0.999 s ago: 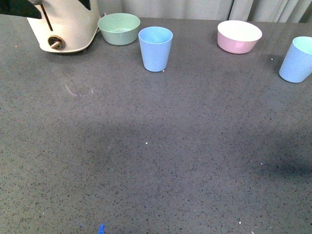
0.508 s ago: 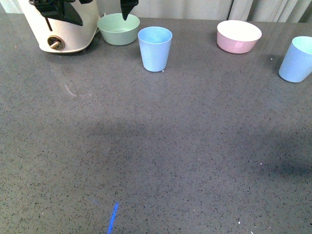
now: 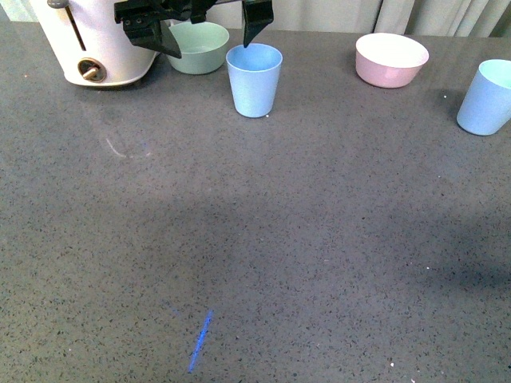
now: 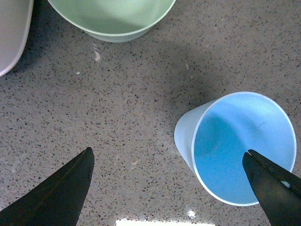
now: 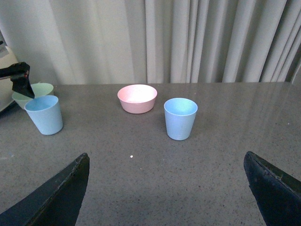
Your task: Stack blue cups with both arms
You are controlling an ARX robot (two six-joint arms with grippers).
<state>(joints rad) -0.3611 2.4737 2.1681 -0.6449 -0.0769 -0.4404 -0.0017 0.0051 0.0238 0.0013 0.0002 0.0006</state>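
On the grey speckled table (image 3: 279, 239), the black left gripper (image 4: 168, 154) is spread wide, one finger (image 4: 273, 188) over a light blue plastic cup's (image 4: 242, 146) mouth. The right gripper (image 5: 165, 157) is spread wide too; the second blue cup (image 5: 180, 118) stands far ahead.

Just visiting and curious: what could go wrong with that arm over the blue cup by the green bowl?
The left arm has one open jaw over the blue cup, inside its rim rather than outside its wall, so closing might tip it. The green bowl sits near the other jaw and could get bumped.
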